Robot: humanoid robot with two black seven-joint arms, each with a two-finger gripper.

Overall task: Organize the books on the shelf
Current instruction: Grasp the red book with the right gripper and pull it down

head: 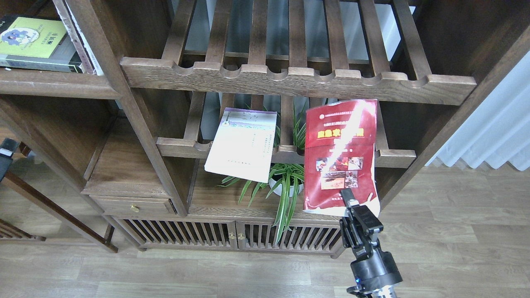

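Note:
My right gripper [351,203] is shut on the bottom edge of the thick red book [339,153] and holds it upright, in the air, in front of the lower slatted rack and the plant. The white-lavender book [243,144] lies tilted over the front rail of that lower rack. The black-grey book with a yellow-green panel [34,42] lies flat on the solid dark-brown shelf [54,85] at the upper left. A dark part at the left edge [6,154] seems to be my left arm; its fingers cannot be told apart.
Two slatted racks with scalloped rails [298,80] fill the middle bay. A potted spider plant [287,184] stands below them. Thin pale upright volumes [79,39] lean beside the black-grey book. A drawer with a brass knob [134,208] sits lower left. A curtain [492,124] hangs at the right.

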